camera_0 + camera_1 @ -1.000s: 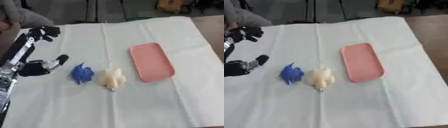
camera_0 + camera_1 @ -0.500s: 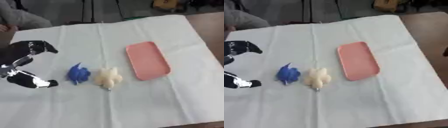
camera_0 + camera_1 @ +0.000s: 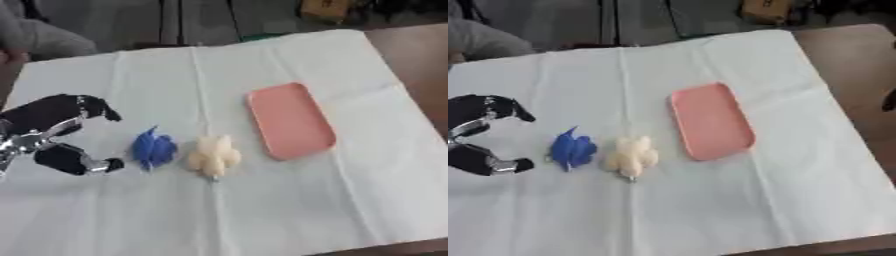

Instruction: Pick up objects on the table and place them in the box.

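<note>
A table covered w/ a white cloth [image 3: 289, 200], seen from above. Near the middle lie three things in a rough row. Furthest left is a small blue object [image 3: 153, 148], crumpled or spiky in shape; what it is can't be made out. Just beside it, to its right and nearly touching, is a cream-coloured lumpy object [image 3: 214, 156] w/ rounded lobes. Further right, apart from both, is a flat pink tray [image 3: 290, 120] w/ rounded corners, lying lengthwise away from the camera and slightly askew; nothing is in it.

The robot's left hand [image 3: 54, 134], black w/ silver parts, comes in from the left edge and sits close to the blue object's left side without touching it. Its fingers [image 3: 94, 105] and thumb [image 3: 87, 162] are spread apart like an open claw, the gap facing the blue object, holding nothing.

Only a bit of the right hand is visible, at the right edge of the right eye view
</note>
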